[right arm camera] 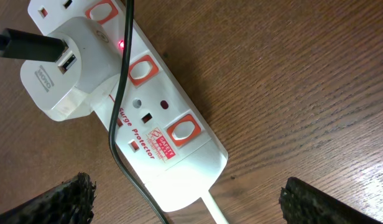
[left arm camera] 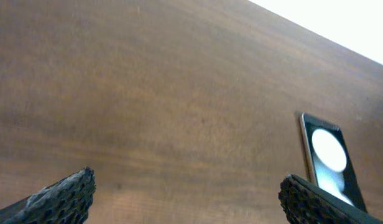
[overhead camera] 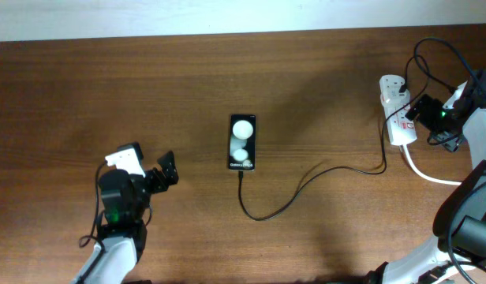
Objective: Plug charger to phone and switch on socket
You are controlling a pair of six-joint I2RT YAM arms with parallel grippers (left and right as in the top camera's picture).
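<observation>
Now — surface (overhead camera: 148, 79) brown wood | socket (overhead camera: 393, 95) far right, right tool (right arm camera: 191, 199) over it, spread wide, empty | phone (overhead camera: 242, 142) centre; left tool (left arm camera: 185, 202) off to its left, wide, empty | charger (overhead camera: 260, 218) tip at phone's end, seemingly seated | red lamp (right arm camera: 121, 44) lit: switching step, probably done; next, confirm rocker pressed.

The overhead view looks straight down from far on the surface (overhead camera: 148, 79). The left wrist view, low and slanted, shares the phone (left arm camera: 328, 155) with it; the right wrist view, very near, the socket (right arm camera: 148, 118) right of the phone
</observation>
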